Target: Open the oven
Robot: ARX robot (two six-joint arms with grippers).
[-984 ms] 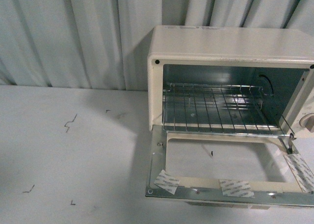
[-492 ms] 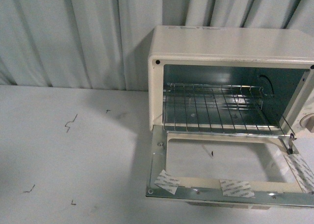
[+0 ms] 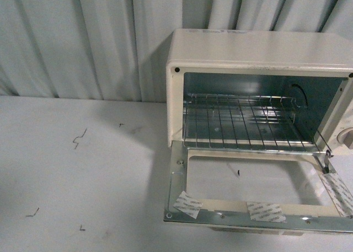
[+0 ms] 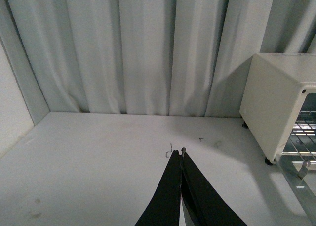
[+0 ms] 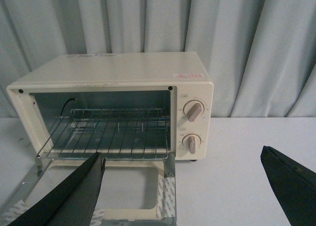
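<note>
The cream-white oven stands at the right of the table with its drop-down door lying flat toward me. Its wire rack shows inside the open cavity. The right wrist view shows the oven from the front, with two round knobs at its side. My right gripper is open, its dark fingers spread in front of the lowered door, touching nothing. In the left wrist view my left gripper is shut and empty over the bare table, left of the oven. Neither gripper shows in the front view.
A pleated grey curtain hangs behind the white table. Small dark marks dot the tabletop left of the oven. Strips of tape are stuck on the door frame. A side wall closes the table's left end.
</note>
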